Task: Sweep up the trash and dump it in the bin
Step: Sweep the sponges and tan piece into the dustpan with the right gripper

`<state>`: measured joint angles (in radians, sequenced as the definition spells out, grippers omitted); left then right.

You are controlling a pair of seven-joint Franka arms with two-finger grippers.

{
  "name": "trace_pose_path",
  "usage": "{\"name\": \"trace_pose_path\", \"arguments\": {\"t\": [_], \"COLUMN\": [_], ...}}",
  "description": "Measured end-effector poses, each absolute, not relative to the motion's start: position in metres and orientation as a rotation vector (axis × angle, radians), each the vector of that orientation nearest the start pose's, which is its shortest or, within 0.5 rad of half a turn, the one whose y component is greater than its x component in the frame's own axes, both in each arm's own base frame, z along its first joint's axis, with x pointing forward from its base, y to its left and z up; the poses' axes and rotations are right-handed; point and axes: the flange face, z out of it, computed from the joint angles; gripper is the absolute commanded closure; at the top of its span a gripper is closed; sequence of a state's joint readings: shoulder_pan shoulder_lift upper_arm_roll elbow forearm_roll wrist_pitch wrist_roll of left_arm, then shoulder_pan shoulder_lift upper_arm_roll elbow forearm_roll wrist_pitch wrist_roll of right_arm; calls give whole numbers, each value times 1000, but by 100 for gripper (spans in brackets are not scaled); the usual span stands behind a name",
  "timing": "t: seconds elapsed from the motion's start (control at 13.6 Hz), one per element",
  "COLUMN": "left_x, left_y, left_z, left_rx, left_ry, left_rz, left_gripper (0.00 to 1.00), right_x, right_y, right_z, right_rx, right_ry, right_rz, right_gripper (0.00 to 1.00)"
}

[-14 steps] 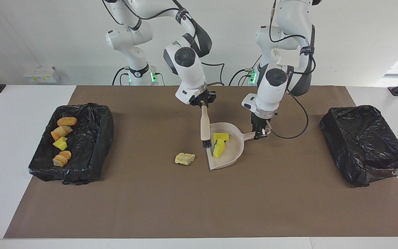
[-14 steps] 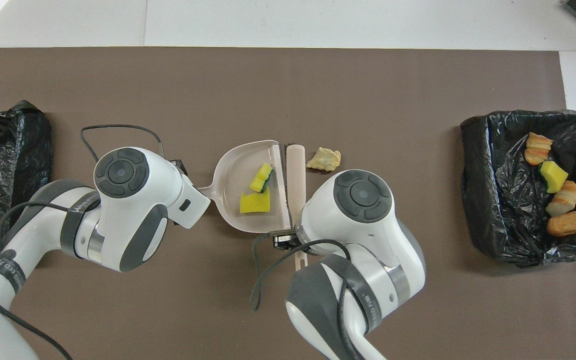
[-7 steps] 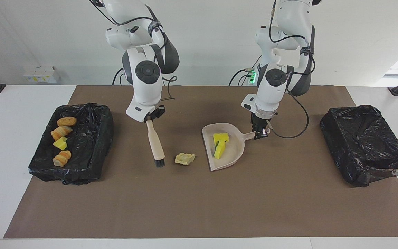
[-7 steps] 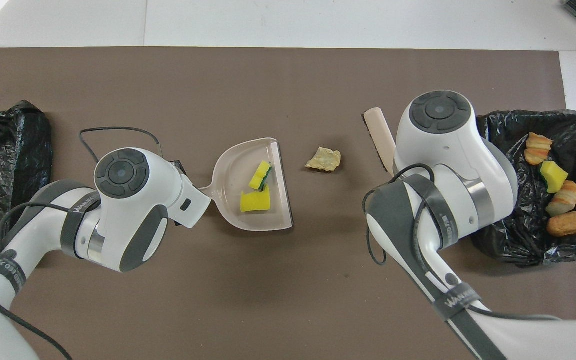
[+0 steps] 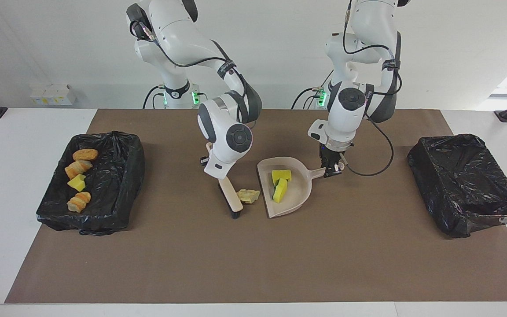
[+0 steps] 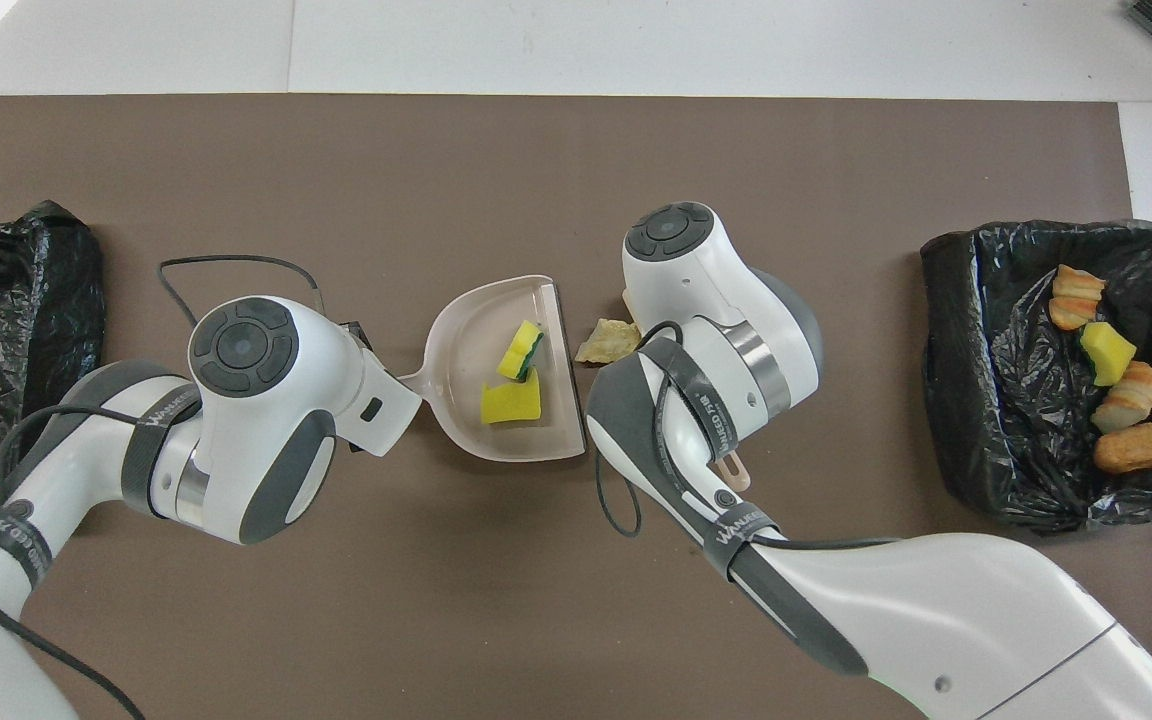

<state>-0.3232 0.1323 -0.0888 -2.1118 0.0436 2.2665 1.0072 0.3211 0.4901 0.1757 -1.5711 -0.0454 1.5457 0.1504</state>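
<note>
My right gripper [image 5: 220, 177] is shut on the beige brush [image 5: 230, 198]. The brush slants down, with its black bristles on the mat right beside a pale yellow chip [image 5: 248, 196]. The chip [image 6: 606, 342] lies at the open mouth of the beige dustpan [image 5: 299, 193]. Two yellow green-backed sponge blocks [image 5: 281, 182] lie in the pan [image 6: 464, 335]. My left gripper [image 5: 332, 169] is shut on the dustpan's handle and holds the pan flat on the mat. In the overhead view both grippers are hidden under their wrists.
A black-lined bin [image 5: 121, 185] at the right arm's end of the table holds bread rolls [image 6: 1132, 448] and a sponge block [image 6: 1106, 350]. A second black-lined bin [image 5: 462, 185] stands at the left arm's end. A brown mat [image 5: 253, 264] covers the table.
The brush left the pan's mouth, swung out toward the right arm's end, then swept back. It pushed the chip up to the dustpan's mouth. The dustpan and left arm stayed put.
</note>
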Motion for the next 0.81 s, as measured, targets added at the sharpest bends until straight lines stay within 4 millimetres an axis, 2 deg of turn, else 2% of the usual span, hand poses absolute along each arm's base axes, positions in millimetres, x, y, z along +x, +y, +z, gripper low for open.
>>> {"name": "trace_pose_path", "arguments": {"t": [0.15, 0.37, 0.44, 0.59, 0.81], "left_x": [518, 518, 517, 516, 517], "left_y": [-224, -223, -222, -221, -218], "left_z": [355, 353, 352, 351, 350], "left_rx": [-2336, -2337, -2338, -2338, -2347], "left_ry": [2058, 2056, 2055, 2052, 2046], "left_rz": [-23, -27, -29, -33, -36], "left_gripper": [100, 100, 100, 100, 100], "right_x": [550, 527, 521, 519, 518], "right_y": [301, 356, 367, 372, 358], "right_z": [336, 346, 349, 357, 382], "right_rx": [-3023, -2950, -2955, -2967, -2979], "right_ry": [-431, -256, -212, -120, -74], "right_rz": [769, 723, 718, 710, 725], "right_gripper": [100, 100, 100, 100, 100]}}
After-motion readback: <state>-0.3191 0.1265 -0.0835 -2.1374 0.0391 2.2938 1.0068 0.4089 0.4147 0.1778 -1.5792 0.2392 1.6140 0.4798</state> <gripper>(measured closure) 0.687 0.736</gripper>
